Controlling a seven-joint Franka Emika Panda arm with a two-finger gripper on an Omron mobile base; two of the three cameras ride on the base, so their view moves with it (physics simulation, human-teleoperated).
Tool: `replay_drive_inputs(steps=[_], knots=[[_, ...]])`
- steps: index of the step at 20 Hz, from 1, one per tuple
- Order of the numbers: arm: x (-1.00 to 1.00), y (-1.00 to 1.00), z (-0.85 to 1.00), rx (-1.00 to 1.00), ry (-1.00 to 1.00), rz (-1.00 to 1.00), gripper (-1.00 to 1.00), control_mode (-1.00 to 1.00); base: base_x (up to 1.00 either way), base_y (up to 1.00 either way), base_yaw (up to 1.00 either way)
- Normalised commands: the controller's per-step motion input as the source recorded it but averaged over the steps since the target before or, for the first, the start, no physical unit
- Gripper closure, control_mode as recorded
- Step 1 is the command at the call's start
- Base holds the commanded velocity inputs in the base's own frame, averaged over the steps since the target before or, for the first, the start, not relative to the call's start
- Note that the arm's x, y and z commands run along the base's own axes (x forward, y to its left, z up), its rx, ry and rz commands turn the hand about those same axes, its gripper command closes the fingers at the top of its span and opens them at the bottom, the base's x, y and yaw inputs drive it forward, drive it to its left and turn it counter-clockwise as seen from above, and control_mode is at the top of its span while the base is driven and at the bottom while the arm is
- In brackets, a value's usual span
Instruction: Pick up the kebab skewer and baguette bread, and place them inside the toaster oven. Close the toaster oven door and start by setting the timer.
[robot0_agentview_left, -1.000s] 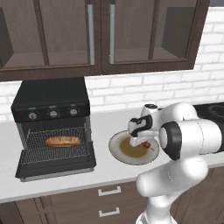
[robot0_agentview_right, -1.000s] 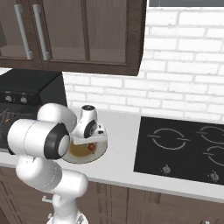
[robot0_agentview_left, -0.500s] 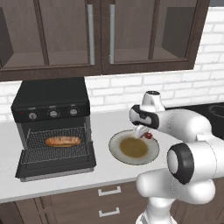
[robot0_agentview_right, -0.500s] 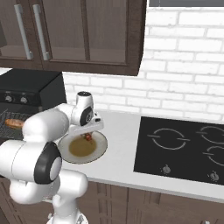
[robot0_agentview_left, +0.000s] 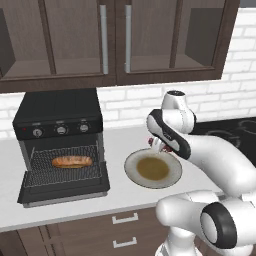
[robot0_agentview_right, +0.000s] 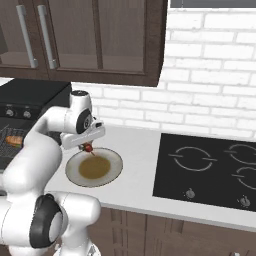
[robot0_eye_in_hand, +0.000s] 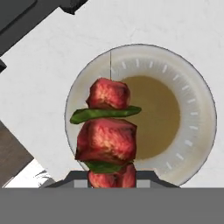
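With the kebab skewer (robot0_eye_in_hand: 108, 131) clamped between its closed fingers, the gripper (robot0_eye_in_hand: 111, 177) hangs over the plate (robot0_eye_in_hand: 197, 109), the stick lying crosswise between the fingertips, square to the hand's own line, its red chunks stacked one beyond another and the bare tip farthest from the jaws. Seen from the left base, the gripper (robot0_agentview_left: 156, 146) sits above the back rim of the plate (robot0_agentview_left: 131, 170), and the toaster oven (robot0_agentview_left: 59, 120) lies well off to the side of the fingers, past the plate's left edge. Its door (robot0_agentview_left: 65, 190) is dropped flat, and the baguette bread (robot0_agentview_left: 72, 161) already rests on the wire rack (robot0_agentview_left: 40, 172), long axis across the opening. My judgement is that the coming move turns on this: the skewer must travel sideways to the opening and go in alongside the loaf rather than onto it.
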Motion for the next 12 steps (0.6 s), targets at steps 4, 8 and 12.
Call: replay_drive_inputs(steps=[4, 8, 12], knots=[[-0.2, 0.91, 0.53, -0.08, -0.08, 0.16, 1.0, -1.0, 0.0, 0.0, 0.0], [-0.26, 0.98, 0.4, -0.07, 0.0, 0.21, 1.0, -1.0, 0.0, 0.0, 0.0], [-0.41, 0.99, 0.14, -0.12, -0.05, 0.22, 1.0, -1.0, 0.0, 0.0, 0.0]])
